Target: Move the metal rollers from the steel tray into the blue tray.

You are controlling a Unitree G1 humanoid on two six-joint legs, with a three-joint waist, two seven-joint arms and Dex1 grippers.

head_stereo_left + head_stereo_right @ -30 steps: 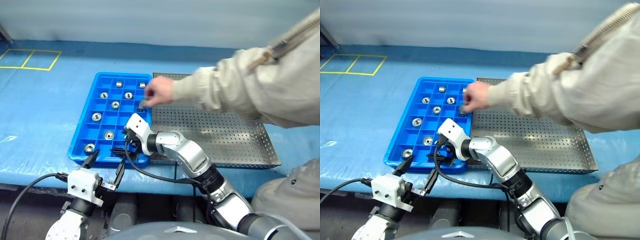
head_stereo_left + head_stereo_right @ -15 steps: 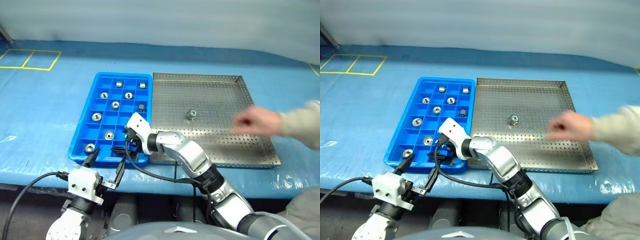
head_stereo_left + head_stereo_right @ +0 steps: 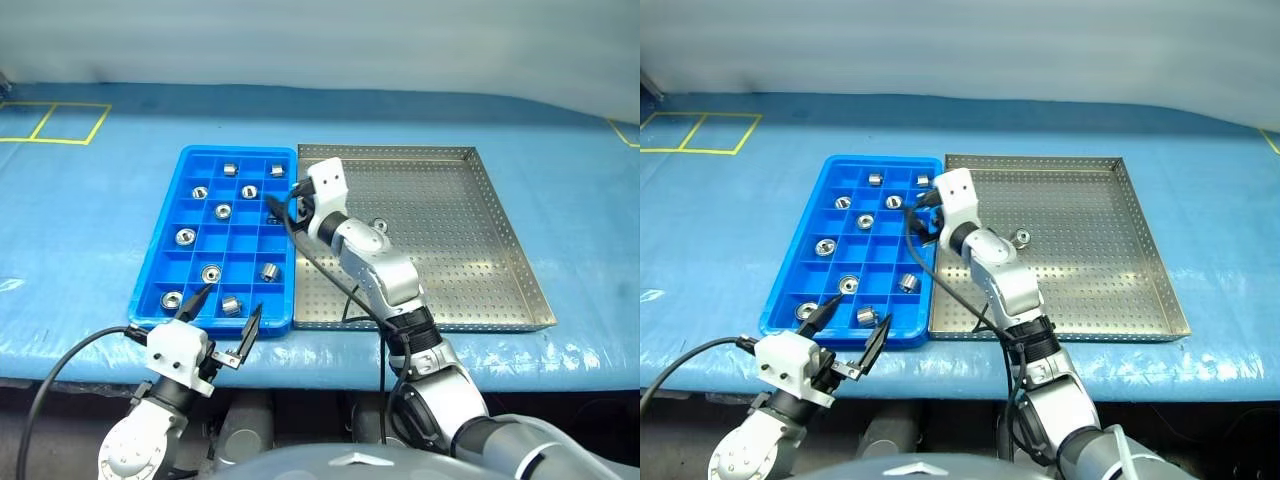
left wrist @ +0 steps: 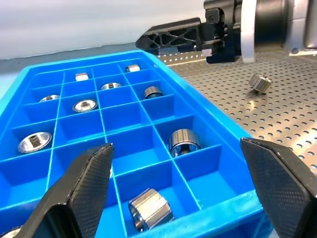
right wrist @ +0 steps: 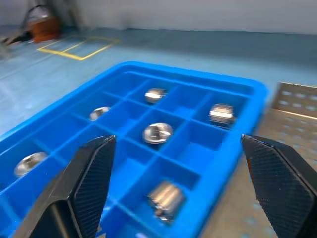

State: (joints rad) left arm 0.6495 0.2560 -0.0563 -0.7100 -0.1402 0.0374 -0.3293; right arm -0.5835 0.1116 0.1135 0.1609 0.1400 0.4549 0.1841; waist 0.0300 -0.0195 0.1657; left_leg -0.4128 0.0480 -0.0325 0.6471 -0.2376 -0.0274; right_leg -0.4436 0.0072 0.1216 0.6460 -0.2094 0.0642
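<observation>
On the blue-covered table the blue tray lies side by side with the steel tray, their long sides touching, the blue one toward the table's left end and both close to its near edge. Ten metal rollers sit in the blue tray's square compartments, each in its own cell: two along the far row, others scattered down the grid, and three near the front edge, among them one lying on its side and one standing with its hole up. One more roller lies alone on the perforated floor of the steel tray, in its far half and nearer the blue tray than the opposite rim. Above the seam between the two trays, toward their far ends, hangs the right gripper, reaching level toward the blue tray; its fingers stand wide apart with nothing between them, and they frame the far compartments with their rollers. By the near edge of the table, just in front of the blue tray's front rim, the left gripper points forward over the tray, its black fingers likewise spread wide and empty. Yellow taped lines mark the table's far left corner.
</observation>
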